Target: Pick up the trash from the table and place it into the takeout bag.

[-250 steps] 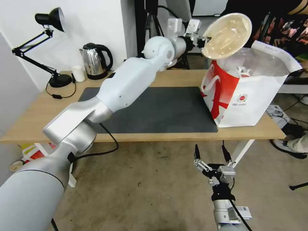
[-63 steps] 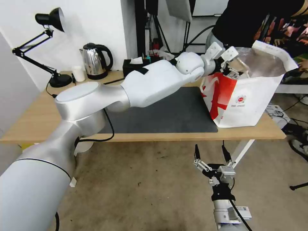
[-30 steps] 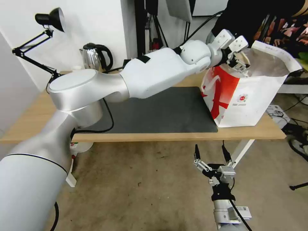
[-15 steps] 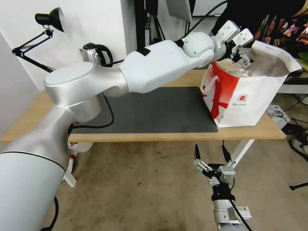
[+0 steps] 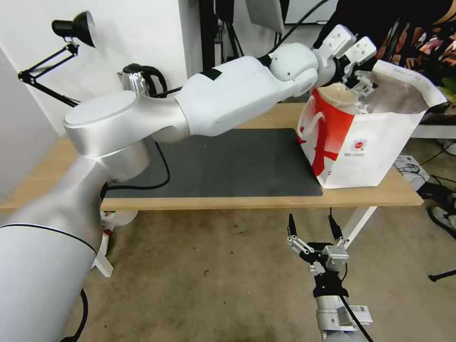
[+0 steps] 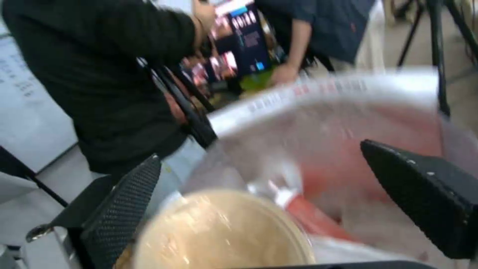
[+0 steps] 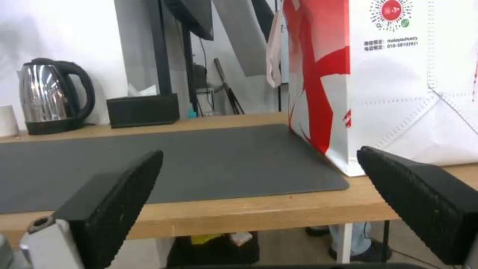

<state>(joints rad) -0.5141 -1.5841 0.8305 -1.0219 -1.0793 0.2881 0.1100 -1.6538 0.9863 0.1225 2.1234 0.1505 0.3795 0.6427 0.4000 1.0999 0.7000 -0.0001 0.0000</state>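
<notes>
My left gripper (image 5: 362,78), jaws spread and empty, has lifted clear above the takeout bag (image 5: 375,142); the shallow beige bowl (image 6: 219,231) now rests inside; my right gripper (image 5: 311,228) waits open just off the table's near edge.

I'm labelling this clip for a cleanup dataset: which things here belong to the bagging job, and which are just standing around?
Job:
takeout bag
beige bowl inside it
white items inside it
table
left gripper, open above the bag

Standing around:
kettle
black tissue box
desk lamp
right gripper, parked low
</notes>
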